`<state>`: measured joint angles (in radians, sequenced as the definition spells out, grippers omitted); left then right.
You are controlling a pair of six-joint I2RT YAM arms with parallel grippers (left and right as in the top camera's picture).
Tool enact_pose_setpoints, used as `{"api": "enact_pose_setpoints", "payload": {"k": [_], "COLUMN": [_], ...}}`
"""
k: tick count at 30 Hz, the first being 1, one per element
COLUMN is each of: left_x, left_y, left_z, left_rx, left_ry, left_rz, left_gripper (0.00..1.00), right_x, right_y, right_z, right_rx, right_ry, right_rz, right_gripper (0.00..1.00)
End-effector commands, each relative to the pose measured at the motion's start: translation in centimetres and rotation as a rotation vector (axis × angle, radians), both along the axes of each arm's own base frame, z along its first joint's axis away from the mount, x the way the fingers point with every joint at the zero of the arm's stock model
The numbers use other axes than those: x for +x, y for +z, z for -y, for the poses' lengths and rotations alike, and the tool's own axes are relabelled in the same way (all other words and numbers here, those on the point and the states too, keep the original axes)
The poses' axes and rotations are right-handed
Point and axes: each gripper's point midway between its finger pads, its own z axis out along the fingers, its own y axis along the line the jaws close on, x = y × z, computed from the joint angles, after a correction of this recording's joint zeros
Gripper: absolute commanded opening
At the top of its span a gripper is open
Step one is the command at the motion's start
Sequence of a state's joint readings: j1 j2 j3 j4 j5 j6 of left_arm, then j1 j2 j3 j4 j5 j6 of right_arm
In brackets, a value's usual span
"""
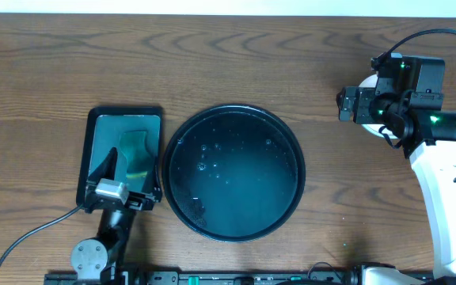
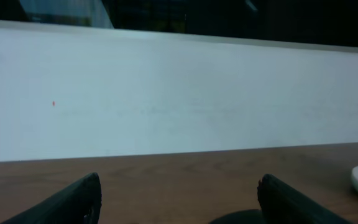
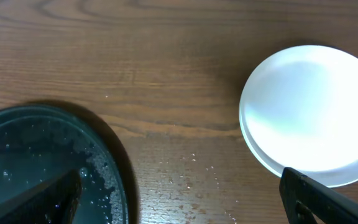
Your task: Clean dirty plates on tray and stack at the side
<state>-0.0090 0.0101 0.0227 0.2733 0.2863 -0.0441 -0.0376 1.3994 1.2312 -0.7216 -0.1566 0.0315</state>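
1. R tool (image 3: 180,183) nearest lens: jaws wide, holding nothing. L tool (image 2: 179,185) also wide, empty.
2. Plate stack (image 3: 309,106), white on top, frame right, off the round tray (image 3: 30,149); tray looks wet, no plates.
3. Risk: R tool clips the stack edge and the top plate slides. Water drops (image 3: 191,163) on the surface (image 3: 135,62) would aid the skid.

black tray (image 1: 252,184), seemingly white plates (image 3: 309,106)

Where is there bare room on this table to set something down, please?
The widest bare wood is the strip along the far edge, beyond the round tray. Another patch, speckled with droplets, lies between that tray and the plates. It is crowded on the left: the sponge tray sits close beside the round tray, with the left gripper over it.
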Motion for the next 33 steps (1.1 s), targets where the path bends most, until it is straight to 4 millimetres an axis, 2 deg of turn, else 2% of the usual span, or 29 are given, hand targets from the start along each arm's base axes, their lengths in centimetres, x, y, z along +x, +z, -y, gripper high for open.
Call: {"api": "enact_pose_setpoints", "payload": {"k": [1, 3, 5, 12, 33], "left_x": [0.1, 0.2, 0.3, 0.3, 0.3], "left_y": [-0.6, -0.9, -1.9, -8.6, -8.5], "left_z": [0.1, -0.1, -0.1, -0.1, 0.1], "left_rx": [0.017, 0.015, 0.016, 0.009, 0.009], "left_ry": [0.002, 0.009, 0.009, 0.006, -0.001], "left_rz": [-0.002, -0.013, -0.057, -0.338, -0.332], "left_gripper": [0.81, 0.81, 0.81, 0.81, 0.81], "right_x": [0.2, 0.2, 0.2, 0.2, 0.2], "right_y": [0.4, 0.4, 0.4, 0.4, 0.4], "right_z": [-0.2, -0.2, -0.2, -0.2, -0.2], "right_rx": [-0.011, -0.011, -0.011, -0.011, -0.011], "right_ry": [0.015, 0.015, 0.015, 0.015, 0.015], "right_rz": [0.012, 0.012, 0.012, 0.012, 0.012], "right_gripper": [0.99, 0.99, 0.99, 0.99, 0.99]}}
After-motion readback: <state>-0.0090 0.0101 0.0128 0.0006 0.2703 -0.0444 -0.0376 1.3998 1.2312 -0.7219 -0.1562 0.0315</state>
